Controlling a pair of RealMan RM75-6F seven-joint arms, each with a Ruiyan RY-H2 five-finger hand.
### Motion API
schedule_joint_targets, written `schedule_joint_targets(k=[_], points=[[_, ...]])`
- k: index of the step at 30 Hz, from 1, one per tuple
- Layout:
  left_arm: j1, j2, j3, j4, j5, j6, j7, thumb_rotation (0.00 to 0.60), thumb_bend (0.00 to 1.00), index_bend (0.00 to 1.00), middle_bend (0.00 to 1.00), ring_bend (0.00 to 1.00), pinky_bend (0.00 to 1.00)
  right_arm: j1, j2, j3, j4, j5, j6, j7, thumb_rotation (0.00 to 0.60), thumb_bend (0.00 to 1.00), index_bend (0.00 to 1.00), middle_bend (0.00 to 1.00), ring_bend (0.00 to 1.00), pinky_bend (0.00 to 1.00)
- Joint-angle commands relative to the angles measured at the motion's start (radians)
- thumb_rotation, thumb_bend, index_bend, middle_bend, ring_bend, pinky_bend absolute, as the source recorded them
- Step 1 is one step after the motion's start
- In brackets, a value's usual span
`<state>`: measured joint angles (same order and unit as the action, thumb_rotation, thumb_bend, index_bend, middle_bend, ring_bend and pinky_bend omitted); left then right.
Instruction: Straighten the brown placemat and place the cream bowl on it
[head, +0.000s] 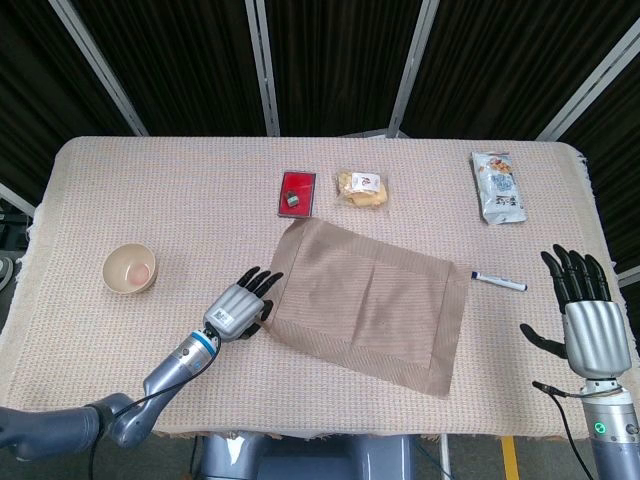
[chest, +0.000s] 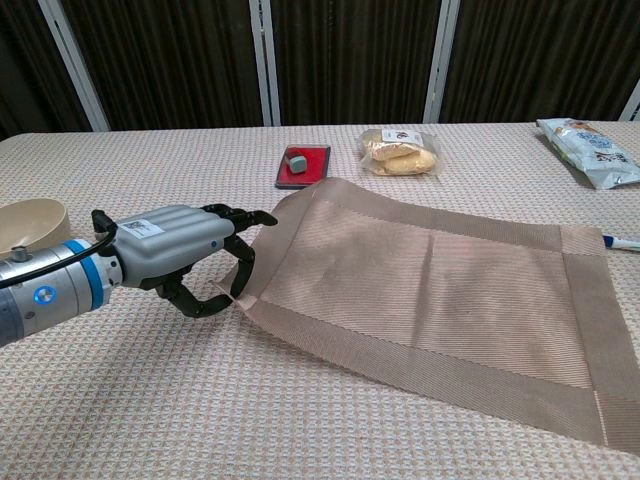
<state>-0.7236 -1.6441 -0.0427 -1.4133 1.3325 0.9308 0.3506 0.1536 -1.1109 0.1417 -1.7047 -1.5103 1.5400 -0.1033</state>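
Note:
The brown placemat (head: 365, 303) (chest: 430, 290) lies askew in the middle of the table, its long sides slanting down to the right. My left hand (head: 238, 313) (chest: 185, 255) pinches its near-left corner between thumb and fingers, and that edge is lifted a little off the cloth. The cream bowl (head: 129, 270) (chest: 25, 225) stands upright and empty at the left, apart from the mat and the hand. My right hand (head: 585, 310) hovers near the table's right edge with its fingers spread, holding nothing; the chest view does not show it.
A red tray (head: 297, 192) with a small grey object and a snack packet (head: 361, 188) lie just beyond the mat's far corner. A pen (head: 498, 281) lies right of the mat. A snack bag (head: 497, 186) sits at the far right.

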Motion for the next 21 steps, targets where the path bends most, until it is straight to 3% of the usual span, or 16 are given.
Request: schedule_joint_targets(k=[1, 8, 10, 21], points=[[0.033, 0.065, 0.026, -0.102, -0.039, 0.013, 0.056, 0.6, 0.41, 0.68, 0.0, 0.0, 0.0, -0.002, 0.001, -0.002, -0.003, -0.007, 0.004, -0.003, 0.6, 0.0, 0.0, 0.0, 0.0, 0.0], [0.071, 0.174, 0.085, -0.273, -0.067, 0.021, 0.111, 0.6, 0.41, 0.68, 0.0, 0.0, 0.0, -0.007, -0.002, -0.009, -0.013, -0.03, 0.018, -0.021, 0.6, 0.0, 0.0, 0.0, 0.0, 0.0], [0.09, 0.219, 0.133, -0.33, -0.034, 0.022, 0.106, 0.6, 0.41, 0.68, 0.0, 0.0, 0.0, -0.01, -0.003, -0.012, -0.017, -0.04, 0.025, -0.031, 0.6, 0.0, 0.0, 0.0, 0.0, 0.0], [0.127, 0.286, 0.207, -0.368, 0.06, 0.029, 0.087, 0.6, 0.41, 0.68, 0.0, 0.0, 0.0, -0.015, -0.01, -0.019, -0.027, -0.058, 0.033, -0.059, 0.6, 0.0, 0.0, 0.0, 0.0, 0.0]])
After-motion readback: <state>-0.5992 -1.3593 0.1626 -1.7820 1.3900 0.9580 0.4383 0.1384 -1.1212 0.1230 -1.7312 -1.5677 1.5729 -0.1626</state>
